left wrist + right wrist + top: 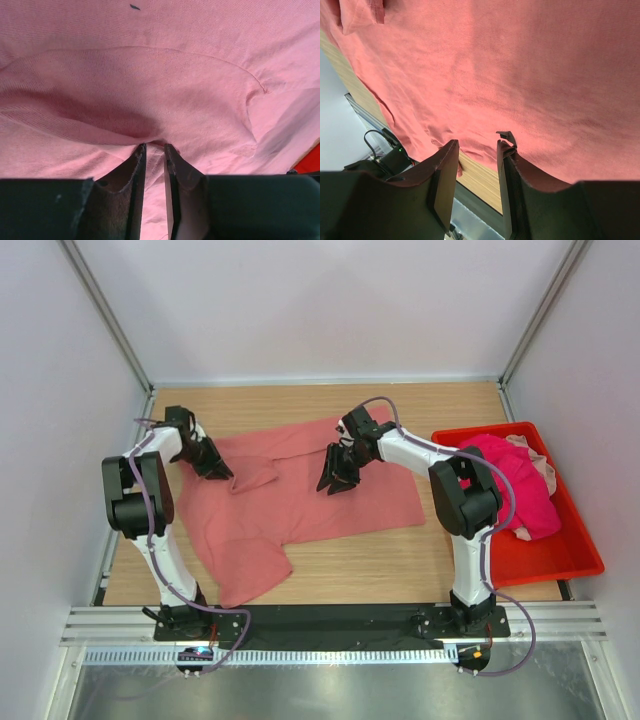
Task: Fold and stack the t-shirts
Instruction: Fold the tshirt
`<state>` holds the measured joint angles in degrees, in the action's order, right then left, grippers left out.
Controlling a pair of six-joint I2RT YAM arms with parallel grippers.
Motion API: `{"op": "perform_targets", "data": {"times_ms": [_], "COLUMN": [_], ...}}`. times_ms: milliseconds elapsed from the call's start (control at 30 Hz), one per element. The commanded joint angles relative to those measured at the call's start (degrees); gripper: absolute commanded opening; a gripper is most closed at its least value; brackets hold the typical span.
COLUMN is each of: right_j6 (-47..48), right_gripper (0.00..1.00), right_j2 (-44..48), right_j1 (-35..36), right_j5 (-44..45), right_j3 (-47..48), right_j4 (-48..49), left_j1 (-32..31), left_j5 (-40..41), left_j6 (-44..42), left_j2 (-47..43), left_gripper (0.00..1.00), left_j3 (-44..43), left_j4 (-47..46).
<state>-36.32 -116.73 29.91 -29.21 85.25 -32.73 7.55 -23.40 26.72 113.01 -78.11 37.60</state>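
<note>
Salmon-pink t-shirt (320, 500) spread on the wooden table (400, 560), both arms working over it.
The left gripper (222, 472) is slightly open at a raised fold at the shirt's far-left part, and the cloth puckers at its tips. The right gripper (335, 485) hangs over the shirt's middle with its jaws apart, gripping nothing. A magenta t-shirt (515, 490) lies heaped in the red bin (560, 560) at the right edge of the table.
</note>
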Motion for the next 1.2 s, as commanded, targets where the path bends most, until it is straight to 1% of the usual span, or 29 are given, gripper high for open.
{"op": "perform_targets", "data": {"times_ms": [0,133,267,400,633,833,967,1000,1033,1067,1167], "right_j6": [0.54,0.46,0.46,0.46,0.37,0.37,0.46,0.37,0.46,0.37,0.28], "right_gripper": [0.43,0.43,0.43,0.43,0.43,0.43,0.43,0.43,0.43,0.43,0.43], "right_j2": [3.26,3.26,3.26,3.26,3.44,3.61,3.53,3.61,3.61,3.61,3.61], "right_j1": [-0.20,-0.38,-0.47,-0.47,-0.47,-0.56,-0.64,-0.64,-0.73,-0.64,-0.64], "right_j5": [-1.02,-1.11,-1.20,-1.29,-1.29,-1.29,-1.29,-1.29,-1.29,-1.29,-1.37], "right_j3": [-0.44,-0.61,-0.70,-0.88,-1.05,-1.14,-1.23,-1.32,-1.32,-1.32,-1.41], "right_j4": [1.18,1.27,1.35,1.44,1.35,1.44,1.27,1.35,1.35,1.35,1.44], "left_j1": [-0.26,-0.34,-0.70,-0.87,-0.96,-0.96,-1.14,-1.40,-1.40,-1.40,-1.57], "left_j5": [-1.21,-1.04,1.24,2.83,2.22,2.39,2.48,2.57,2.57,2.65,3.71], "left_j6": [0.88,0.88,-0.35,-1.58,-1.14,-1.23,-1.14,-1.14,-1.23,-1.23,-1.14], "left_j2": [0.45,0.72,0.37,0.98,2.04,3.27,3.88,3.97,4.06,3.97,2.57], "left_gripper": [0.21,0.21,0.28,0.27,0.24,0.19,0.14,0.12,0.05,0.01,0.00], "left_j3": [-1.61,-1.70,-1.52,-1.96,-2.23,-2.40,-2.66,-2.67,-2.75,-2.84,-2.49], "left_j4": [-1.31,-1.13,-0.52,0.01,-0.60,-0.69,-0.87,-0.87,-0.87,-0.78,-0.69]}}
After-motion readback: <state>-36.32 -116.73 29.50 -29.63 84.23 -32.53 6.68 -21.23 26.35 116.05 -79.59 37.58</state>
